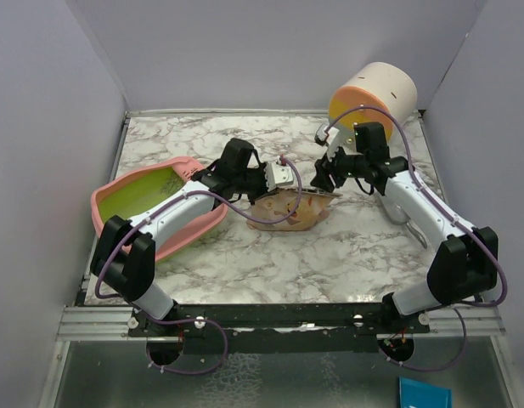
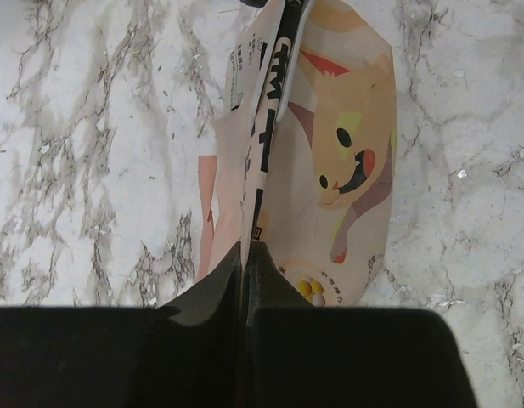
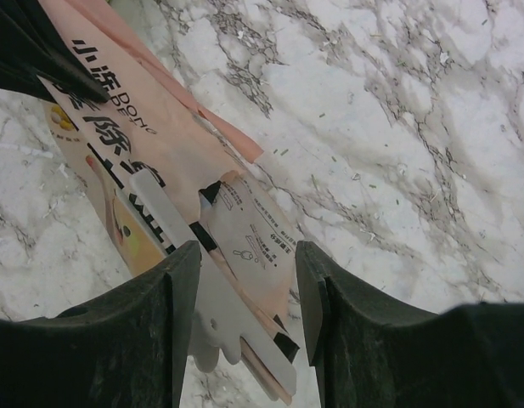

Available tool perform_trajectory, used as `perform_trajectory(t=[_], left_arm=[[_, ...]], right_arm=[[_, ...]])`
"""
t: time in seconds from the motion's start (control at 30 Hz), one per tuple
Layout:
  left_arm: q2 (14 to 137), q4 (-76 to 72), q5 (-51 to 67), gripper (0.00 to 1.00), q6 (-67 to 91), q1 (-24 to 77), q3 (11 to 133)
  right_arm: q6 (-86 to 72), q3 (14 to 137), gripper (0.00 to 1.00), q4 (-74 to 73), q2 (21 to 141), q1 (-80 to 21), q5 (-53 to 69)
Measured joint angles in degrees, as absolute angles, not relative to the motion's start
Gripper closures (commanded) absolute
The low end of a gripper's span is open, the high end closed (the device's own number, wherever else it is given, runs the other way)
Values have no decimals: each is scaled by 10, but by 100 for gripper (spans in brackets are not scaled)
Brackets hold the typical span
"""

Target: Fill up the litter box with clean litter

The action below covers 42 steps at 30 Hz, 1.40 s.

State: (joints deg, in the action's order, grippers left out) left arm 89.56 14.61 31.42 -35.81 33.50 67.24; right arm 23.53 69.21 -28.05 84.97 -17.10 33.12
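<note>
Litter box, a wide shallow pink plastic tray with a yellow-green inside, sits at 9 o'clock on the white, grey-veined marble-pattern tabletop. The left arm's white forearm crosses above its 4 o'clock side. Near the middle of the tabletop, close to the tray on its 3 o'clock side, lies the crinkled tan pouch printed with a cartoon cat and black Chinese text. The left gripper meets the pouch at its 11 o'clock end. In the left wrist view its black fingers are clenched together on a folded edge of the pouch, with the cat's face toward 3 o'clock of that fold. The right gripper hangs at the pouch's 1 o'clock end. Its wrist view shows the jaws standing apart, released, straddling a loose corner flap of the pouch and a white strip along its top edge; neither finger plainly presses on them. A round cream drawer unit with an orange-yellow face stands at 1 o'clock on the tabletop, well apart from the pouch.
</note>
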Motion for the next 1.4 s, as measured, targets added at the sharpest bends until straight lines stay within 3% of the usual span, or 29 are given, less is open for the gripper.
perform_trajectory(t=[0.5, 1.2, 1.4], left_arm=[[896, 143, 304, 100, -362, 335, 672], [896, 138, 303, 100, -361, 335, 670], [896, 137, 303, 100, -357, 335, 670]], right_arm=[[258, 663, 50, -283, 738, -182, 310], [268, 643, 44, -301, 788, -204, 263], [269, 636, 79, -298, 795, -205, 259]])
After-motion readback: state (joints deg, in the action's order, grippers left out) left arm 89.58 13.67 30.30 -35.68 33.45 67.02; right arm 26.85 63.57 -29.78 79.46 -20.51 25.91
